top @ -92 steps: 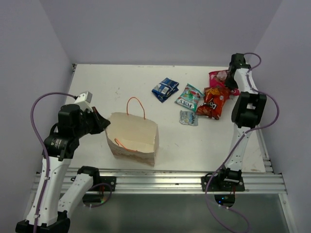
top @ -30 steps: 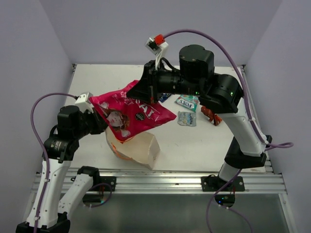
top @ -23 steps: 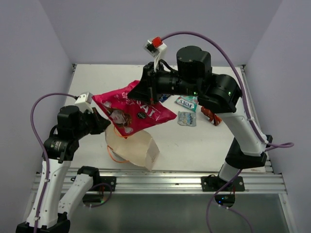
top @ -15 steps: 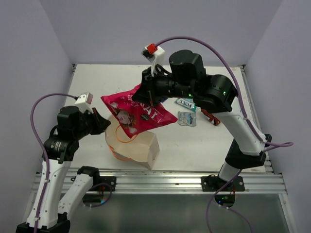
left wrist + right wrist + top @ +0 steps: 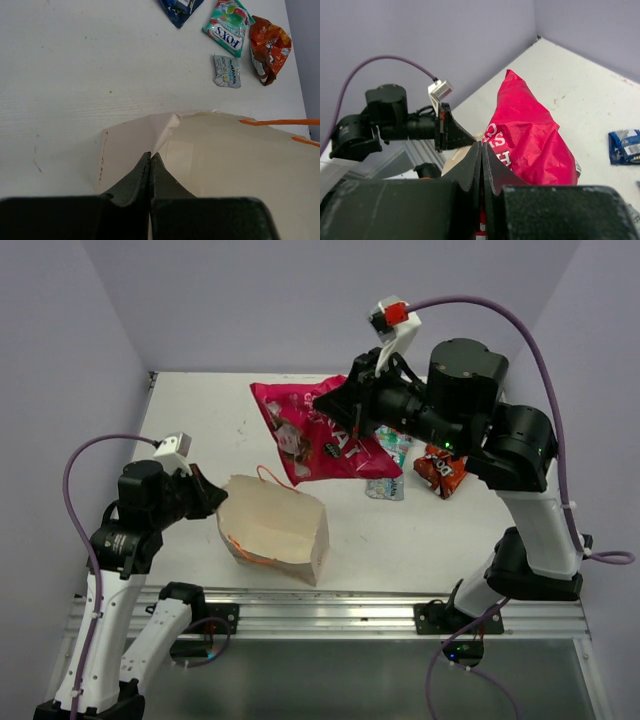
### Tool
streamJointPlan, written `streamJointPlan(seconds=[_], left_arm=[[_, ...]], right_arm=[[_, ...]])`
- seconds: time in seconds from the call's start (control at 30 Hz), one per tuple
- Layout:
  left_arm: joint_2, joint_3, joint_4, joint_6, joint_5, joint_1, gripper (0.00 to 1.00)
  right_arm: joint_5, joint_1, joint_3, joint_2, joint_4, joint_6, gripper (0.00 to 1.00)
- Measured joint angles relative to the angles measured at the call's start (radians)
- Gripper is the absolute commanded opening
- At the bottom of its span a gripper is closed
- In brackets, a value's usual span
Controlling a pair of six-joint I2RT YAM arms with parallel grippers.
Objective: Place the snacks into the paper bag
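Grip matters most at the near side: the left pincer (image 5: 150, 170) is pressed together on the rim of the paper bag (image 5: 285, 530), which stands on the table (image 5: 200, 415) near the arm bases with its mouth only partly spread. In the left wrist view the visible inside is bare cream paper; no packet shows there, though the bottom is hidden. An orange cord handle (image 5: 280, 121) runs along the far rim and could snag. Beyond and above, the right pincer (image 5: 481, 150) pinches the large red-pink bag (image 5: 310, 430) by one edge, so it hangs in the air, apart from the paper bag. To do this step well, I judge the left arm should draw the rim wider and hold steady while the right arm brings the packet over the mouth, narrow end down, releasing only once most of it is inside. Farther back on the table lie the silvery-grey packet (image 5: 385, 489), the orange-red one (image 5: 441, 468), the green-white one (image 5: 227, 27) and the blue one (image 5: 180, 6), all outside the bag.
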Motion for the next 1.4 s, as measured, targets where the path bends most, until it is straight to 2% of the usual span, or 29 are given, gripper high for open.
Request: streamJointPlan(seconds=[0.2, 0.43, 0.83, 1.17, 1.4], left_arm=[[0.005, 0.0, 0.0, 0.0, 0.0, 0.0, 0.0], [-0.004, -0.013, 0.002, 0.0, 0.0, 0.0, 0.0], [-0.011, -0.025, 0.021, -0.001, 0.0, 0.0, 0.0], [-0.011, -0.033, 0.032, -0.001, 0.002, 0.0, 0.0], [-0.01, -0.034, 0.039, -0.001, 0.01, 0.0, 0.0]], right_arm=[[-0.032, 0.0, 0.066, 0.003, 0.087, -0.007, 0.0], [-0.167, 0.0, 0.072, 0.057, 0.198, 0.027, 0.0], [-0.264, 0.002, 0.019, 0.076, 0.242, 0.062, 0.0], [-0.217, 0.002, -0.268, 0.034, 0.08, 0.024, 0.0], [-0.178, 0.003, -0.252, 0.019, -0.058, 0.002, 0.0]])
